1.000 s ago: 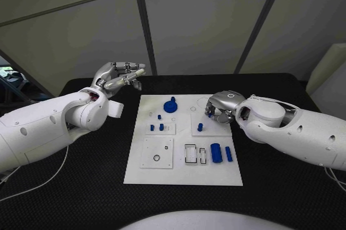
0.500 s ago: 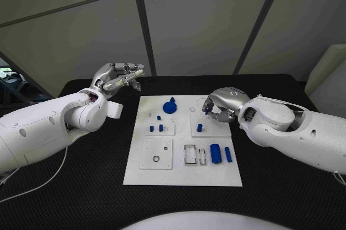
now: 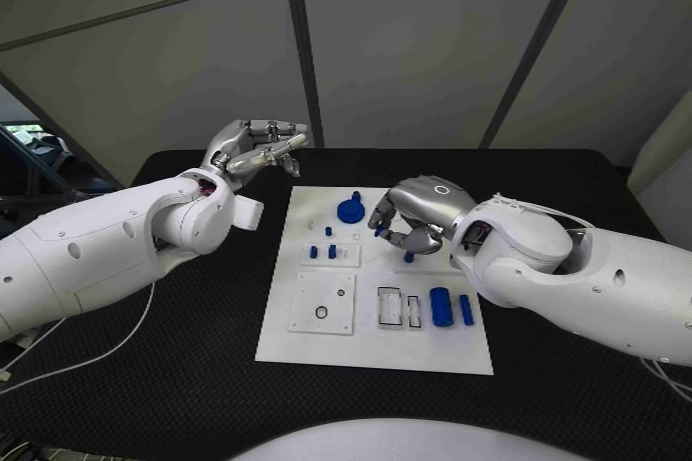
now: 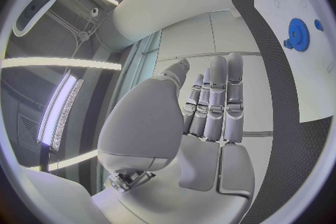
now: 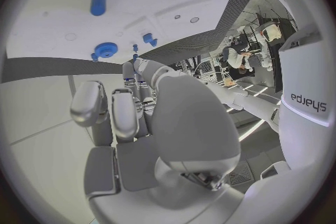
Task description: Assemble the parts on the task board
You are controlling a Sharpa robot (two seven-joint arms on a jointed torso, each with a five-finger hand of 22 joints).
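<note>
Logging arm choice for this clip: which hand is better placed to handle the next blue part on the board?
Probably the right hand: it hovers over the task board beside the blue gear. The left hand is raised beyond the board's far-left corner, holding nothing.

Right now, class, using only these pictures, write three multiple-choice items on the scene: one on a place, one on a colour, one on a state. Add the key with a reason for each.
1. Where on the task board is the blue gear?
A. on its far part
B. at its near edge
C. off it altogether

2. What colour is the large cylinder?
A. red
B. grey
C. blue

3. What is the left hand doing?
A. holding the gear
B. holding nothing
C. pressing on the task board

Key:
1. A: the gear sits near the board's far edge.
2. C: it shows blue against the white board.
3. B: the left wrist view shows a bare palm and straight fingers, raised clear of the board.
</note>
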